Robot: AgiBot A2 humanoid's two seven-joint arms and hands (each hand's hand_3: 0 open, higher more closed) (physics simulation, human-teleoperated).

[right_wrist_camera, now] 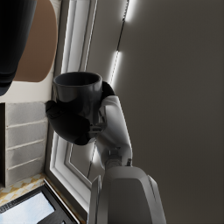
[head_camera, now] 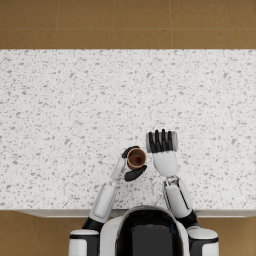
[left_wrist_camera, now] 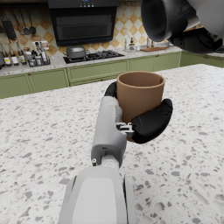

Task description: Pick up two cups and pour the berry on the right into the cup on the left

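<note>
Brown cup (left_wrist_camera: 140, 97) upright, black cup (left_wrist_camera: 161, 18) tipped.

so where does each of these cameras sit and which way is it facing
Head view: high above the head, looking steeply down at the speckled counter; both arms show, left hand holding the brown cup.
Left wrist view: on the left forearm, looking along it toward kitchen cabinets.
Right wrist view: on the right forearm, tilted; right hand holds the dark cup.
Shared: the brown cup; the left wrist view also catches the dark cup.
</note>
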